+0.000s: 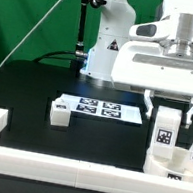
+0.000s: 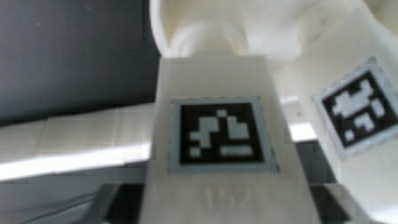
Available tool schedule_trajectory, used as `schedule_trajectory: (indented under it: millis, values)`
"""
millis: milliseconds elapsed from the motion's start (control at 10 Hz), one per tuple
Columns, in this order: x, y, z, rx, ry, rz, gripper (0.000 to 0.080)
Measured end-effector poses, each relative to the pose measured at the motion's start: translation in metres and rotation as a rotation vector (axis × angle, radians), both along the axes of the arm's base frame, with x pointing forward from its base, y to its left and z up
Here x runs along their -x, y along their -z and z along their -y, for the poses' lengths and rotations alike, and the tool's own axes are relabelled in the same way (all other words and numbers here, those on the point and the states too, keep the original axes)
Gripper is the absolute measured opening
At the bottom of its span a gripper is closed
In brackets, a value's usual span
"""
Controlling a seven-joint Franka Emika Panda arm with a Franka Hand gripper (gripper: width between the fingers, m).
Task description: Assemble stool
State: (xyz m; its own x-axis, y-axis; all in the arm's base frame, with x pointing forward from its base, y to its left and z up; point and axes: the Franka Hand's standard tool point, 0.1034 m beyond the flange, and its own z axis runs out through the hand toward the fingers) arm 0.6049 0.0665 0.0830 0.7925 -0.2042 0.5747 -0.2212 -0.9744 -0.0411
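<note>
My gripper [image 1: 171, 104] hangs at the exterior view's right, shut on a white stool leg [image 1: 165, 129] that it holds upright, marker tag facing the camera. The leg's lower end reaches down to the round white seat [image 1: 178, 164] at the front right; whether it is seated in the seat is hidden. A second loose leg [image 1: 58, 110] lies on the black table to the left. In the wrist view the held leg [image 2: 222, 120] fills the middle between the dark jaws of the gripper [image 2: 222, 203], and another tagged white part [image 2: 356, 110] stands right beside it.
The marker board [image 1: 99, 108] lies flat behind the loose leg. A long white border rail [image 1: 43, 164] runs along the table's front and turns up the left side. The robot's white base [image 1: 105, 45] stands at the back, before a green curtain.
</note>
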Motion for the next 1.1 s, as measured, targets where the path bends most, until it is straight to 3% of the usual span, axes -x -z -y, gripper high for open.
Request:
schedule_trajectory:
  millis: [100, 200, 500, 800, 1100]
  values:
    - [0.000, 0.000, 0.000, -0.003, 0.000, -0.005, 0.0517]
    - [-0.002, -0.005, -0.001, -0.016, 0.003, -0.017, 0.0607]
    - [-0.007, -0.024, 0.003, -0.051, 0.016, -0.036, 0.0647]
    - [-0.016, -0.047, 0.022, -0.122, 0.061, -0.089, 0.0649]
    - [-0.014, -0.042, 0.021, -0.117, 0.059, -0.094, 0.0649]
